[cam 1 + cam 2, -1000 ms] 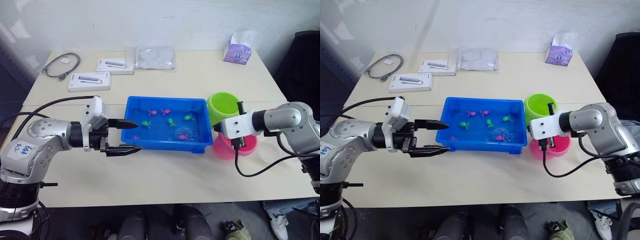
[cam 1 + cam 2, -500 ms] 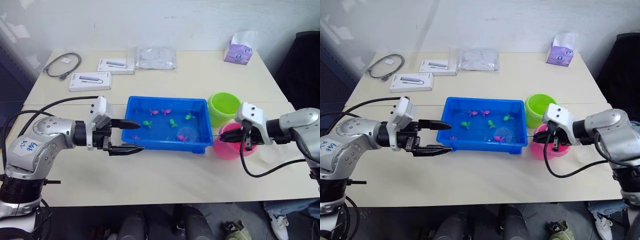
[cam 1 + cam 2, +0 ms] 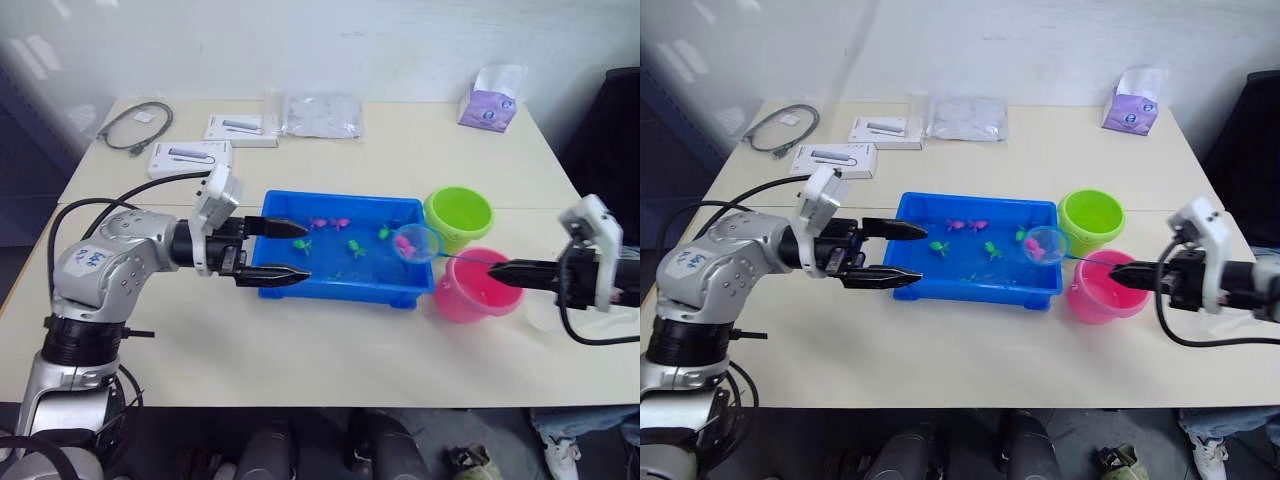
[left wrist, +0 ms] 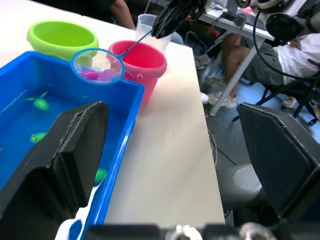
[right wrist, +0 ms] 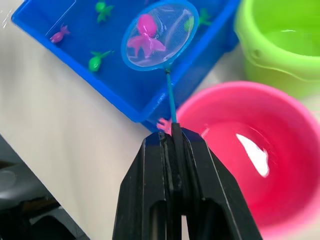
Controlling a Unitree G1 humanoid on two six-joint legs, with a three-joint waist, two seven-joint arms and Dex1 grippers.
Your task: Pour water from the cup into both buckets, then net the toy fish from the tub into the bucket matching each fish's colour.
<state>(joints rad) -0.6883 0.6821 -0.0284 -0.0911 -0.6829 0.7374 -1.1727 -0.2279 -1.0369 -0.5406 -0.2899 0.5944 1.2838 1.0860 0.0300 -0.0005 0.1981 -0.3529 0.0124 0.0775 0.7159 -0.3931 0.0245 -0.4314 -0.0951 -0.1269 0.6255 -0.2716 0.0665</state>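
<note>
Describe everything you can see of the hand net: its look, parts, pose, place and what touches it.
The net has a round blue hoop with thin see-through mesh and a thin straight teal handle. The right gripper is shut on the end of the handle. The hoop is lifted above the right end of the blue tub, near the pink bucket. A pink toy fish lies in the mesh.

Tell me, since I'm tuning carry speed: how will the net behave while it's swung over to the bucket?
The net looks light, but its thin handle, pinched at the far end by the right gripper, would probably wobble. The shallow mesh holds a pink fish loosely, so a jerk might flip it out.
</note>
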